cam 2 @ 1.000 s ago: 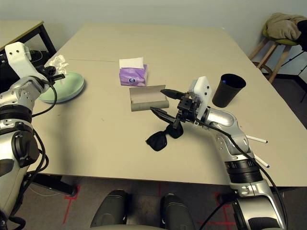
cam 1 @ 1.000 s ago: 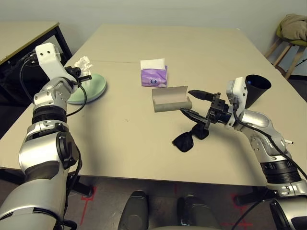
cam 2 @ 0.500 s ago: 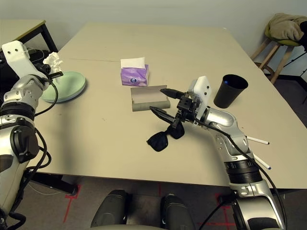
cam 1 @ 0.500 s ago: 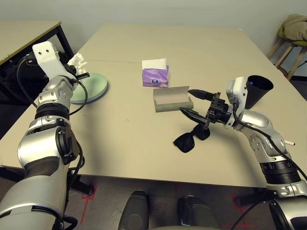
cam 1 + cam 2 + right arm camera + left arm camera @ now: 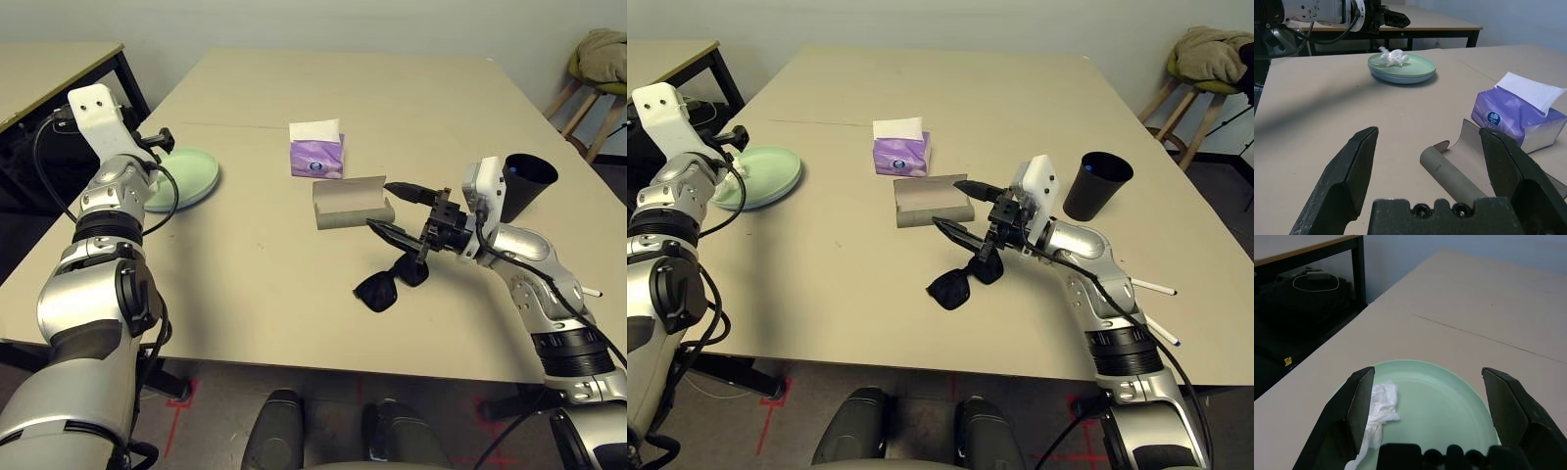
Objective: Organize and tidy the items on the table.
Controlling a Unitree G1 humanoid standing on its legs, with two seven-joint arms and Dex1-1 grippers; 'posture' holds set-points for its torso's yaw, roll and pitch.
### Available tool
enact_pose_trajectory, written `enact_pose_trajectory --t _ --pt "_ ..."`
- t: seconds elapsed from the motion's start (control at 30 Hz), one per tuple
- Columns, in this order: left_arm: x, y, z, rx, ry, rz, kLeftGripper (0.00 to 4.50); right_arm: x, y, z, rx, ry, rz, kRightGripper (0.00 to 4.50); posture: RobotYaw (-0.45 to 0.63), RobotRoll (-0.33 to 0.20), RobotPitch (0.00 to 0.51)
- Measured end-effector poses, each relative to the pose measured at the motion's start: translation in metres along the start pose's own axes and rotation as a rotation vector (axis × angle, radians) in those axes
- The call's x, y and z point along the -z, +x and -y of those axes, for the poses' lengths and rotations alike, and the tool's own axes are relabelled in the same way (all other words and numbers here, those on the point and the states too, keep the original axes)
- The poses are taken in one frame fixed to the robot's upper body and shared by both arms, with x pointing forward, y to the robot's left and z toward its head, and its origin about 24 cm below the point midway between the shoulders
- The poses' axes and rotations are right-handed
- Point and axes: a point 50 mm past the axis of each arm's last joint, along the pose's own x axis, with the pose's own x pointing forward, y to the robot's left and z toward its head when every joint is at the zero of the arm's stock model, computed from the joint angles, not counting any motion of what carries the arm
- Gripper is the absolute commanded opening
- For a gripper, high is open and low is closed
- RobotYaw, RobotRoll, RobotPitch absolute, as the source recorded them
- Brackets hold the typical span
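Left hand (image 5: 1427, 418) released, fingers spread wide over the green plate (image 5: 1449, 406); crumpled tissue (image 5: 1378, 404) lies on the plate just inside its one finger. Right hand (image 5: 400, 209) also open and empty, hovering above the desk (image 5: 255, 294): grey glasses case (image 5: 351, 201) just ahead of its fingertips, black sunglasses (image 5: 389, 282) right below, purple tissue box (image 5: 315, 154) beyond the case.
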Motion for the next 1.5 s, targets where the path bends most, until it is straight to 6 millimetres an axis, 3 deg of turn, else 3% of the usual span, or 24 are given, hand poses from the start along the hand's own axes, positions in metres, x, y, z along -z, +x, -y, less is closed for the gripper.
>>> enact_pose_trajectory --t 0.13,0.33,0.57,0.97,1.3,1.5 --pt "-0.001 -0.001 0.006 0.131 0.019 0.014 4.47 0.0 0.0 0.0 0.003 0.006 -0.007 4.5 0.23 0.0 0.06" --pt "0.018 -0.009 0.016 0.439 0.093 -0.023 4.47 0.001 -0.002 0.002 0.03 0.008 -0.038 4.5 0.24 0.0 0.067" --pt "0.025 -0.024 0.022 0.69 0.156 0.017 4.47 0.001 -0.002 0.002 0.028 0.011 -0.044 4.5 0.25 0.0 0.076" --pt "0.048 -0.065 0.042 1.239 0.278 -0.008 4.47 -0.001 -0.005 0.004 0.025 0.002 -0.073 4.5 0.26 0.0 0.117" --pt "0.057 -0.09 0.06 1.497 0.374 -0.023 4.47 0.0 -0.016 0.007 0.001 -0.006 -0.158 4.5 0.28 0.0 0.151" --pt "0.053 -0.096 0.064 1.558 0.44 0.005 4.47 -0.003 -0.016 0.009 -0.021 -0.03 -0.186 4.5 0.27 0.0 0.156"
